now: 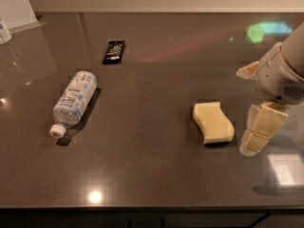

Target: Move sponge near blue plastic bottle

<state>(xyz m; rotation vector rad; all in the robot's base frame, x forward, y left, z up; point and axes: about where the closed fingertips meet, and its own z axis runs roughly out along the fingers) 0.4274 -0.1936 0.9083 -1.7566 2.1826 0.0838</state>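
Note:
The sponge (213,122), a pale yellow foam block with wavy sides, lies flat on the dark countertop at centre right. The blue plastic bottle (74,100) lies on its side at the left, white cap pointing toward the front edge, far from the sponge. My gripper (252,145) hangs from the white arm at the right, low over the counter, just to the right of the sponge and a small gap apart from it. It holds nothing that I can see.
A small black snack wrapper (114,51) lies at the back, behind the bottle. A white container (4,31) stands at the far left edge. The dark countertop (152,175) runs to a front edge along the bottom.

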